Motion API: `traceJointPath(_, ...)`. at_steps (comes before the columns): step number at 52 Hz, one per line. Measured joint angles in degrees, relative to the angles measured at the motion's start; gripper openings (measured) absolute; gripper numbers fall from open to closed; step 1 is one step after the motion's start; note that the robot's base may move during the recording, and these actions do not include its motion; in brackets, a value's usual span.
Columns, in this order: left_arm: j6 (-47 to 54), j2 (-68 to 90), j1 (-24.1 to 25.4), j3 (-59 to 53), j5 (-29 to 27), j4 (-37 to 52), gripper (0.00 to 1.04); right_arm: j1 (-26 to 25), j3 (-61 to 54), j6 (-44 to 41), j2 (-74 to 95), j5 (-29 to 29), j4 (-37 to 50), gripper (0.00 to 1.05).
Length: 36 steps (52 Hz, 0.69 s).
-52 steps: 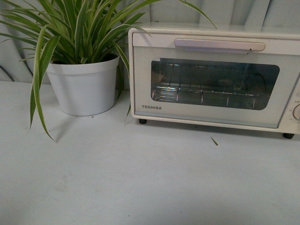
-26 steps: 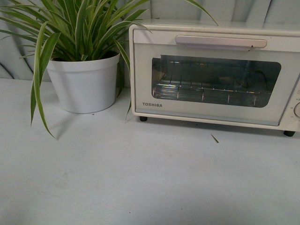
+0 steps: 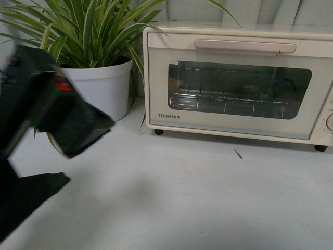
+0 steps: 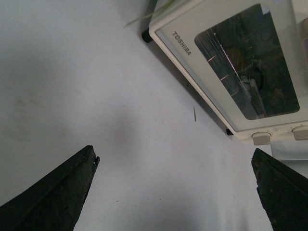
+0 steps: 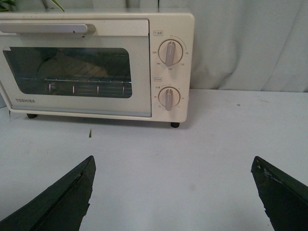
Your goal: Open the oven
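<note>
The cream-white TOSHIBA oven [image 3: 239,83] stands at the back right of the table, its glass door shut and the bar handle [image 3: 244,46] along the door's top edge. A wire rack shows through the window. My left arm [image 3: 57,114] is a dark blur at the left, in front of the plant pot and well short of the oven. In the left wrist view the left gripper [image 4: 174,154] is open over bare table, the oven [image 4: 226,62] ahead of it. The right gripper [image 5: 174,161] is open too, facing the oven [image 5: 96,67] from a distance, with nothing between its fingers.
A white pot [image 3: 99,88] with a long-leaved striped plant stands just left of the oven, some leaves reaching the oven's corner. Two dials [image 5: 169,53] sit on the oven's right panel. A small leaf scrap [image 3: 238,154] lies on the white table [image 3: 182,198].
My left arm has swung into the front view from the left, where no arm showed before. The oven door stays shut.
</note>
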Motion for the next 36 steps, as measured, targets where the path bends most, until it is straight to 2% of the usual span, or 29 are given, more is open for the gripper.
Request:
traceJointPath(5,-2.49,10.27,-2.03,5.09,0.61,3.19,0.98,0.0,0.0,0.0,0.0,0.0,0.0,0.95)
traceJointPath(15,-6.25,21.22,-2.95,11.13,1.75,4.81,0.98,0.0,0.0,0.0,0.0,0.0,0.0,0.95)
traceJointPath(36,-10.91,30.91,-5.25,17.94,1.9,5.66,0.98,0.0,0.0,0.0,0.0,0.0,0.0,0.95)
